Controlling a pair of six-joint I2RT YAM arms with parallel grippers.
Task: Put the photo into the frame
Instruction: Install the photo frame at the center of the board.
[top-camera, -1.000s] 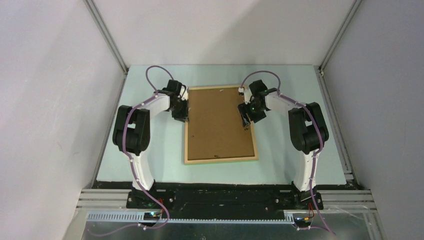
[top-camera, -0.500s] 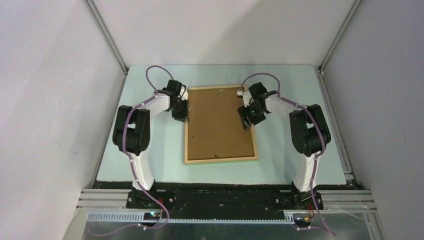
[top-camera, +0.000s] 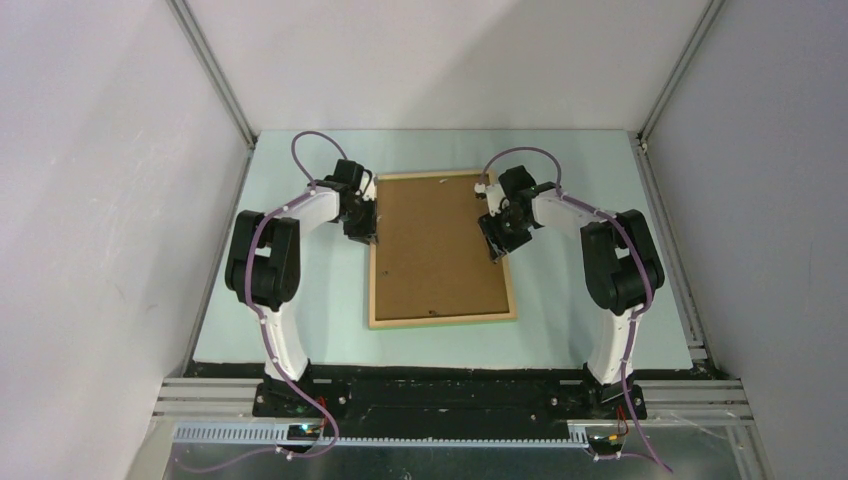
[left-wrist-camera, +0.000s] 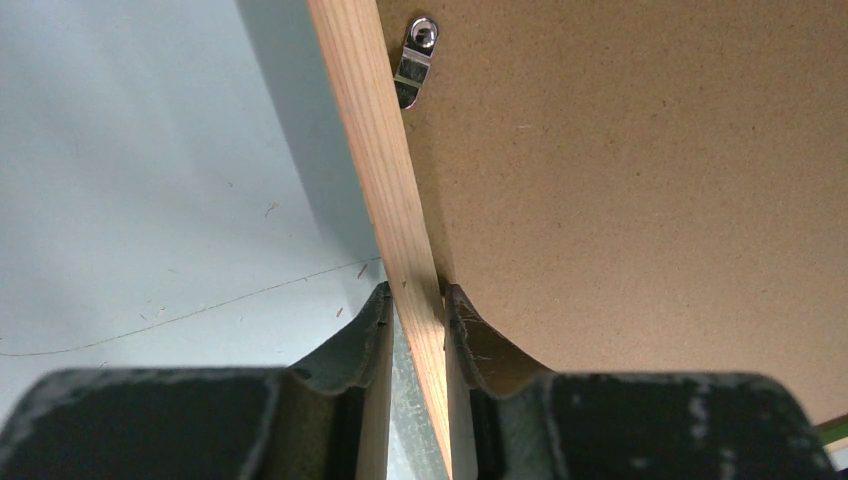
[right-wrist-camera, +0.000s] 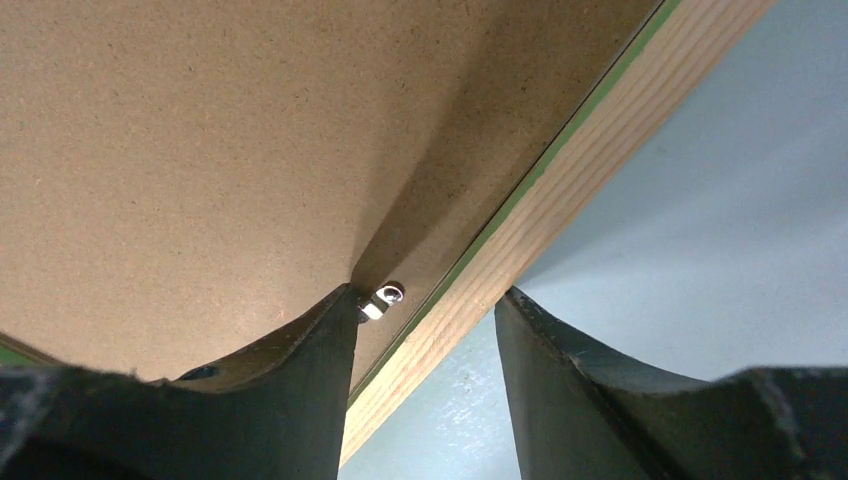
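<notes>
Shows photo (top-camera: 435, 245), brown back up, within frame (top-camera: 441, 318) at centre of top view. Clamps frame's left rail with left gripper (left-wrist-camera: 417, 296); straddles right rail with right gripper (right-wrist-camera: 428, 298), jaws apart.

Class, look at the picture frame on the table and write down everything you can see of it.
The frame is a thin rectangle of light wood lying flat, back up, on the pale table, with green showing along its near edge. A brown board fills it, with small metal clips at the rails. The left gripper is shut on the left rail; the right gripper straddles the right rail, open.
</notes>
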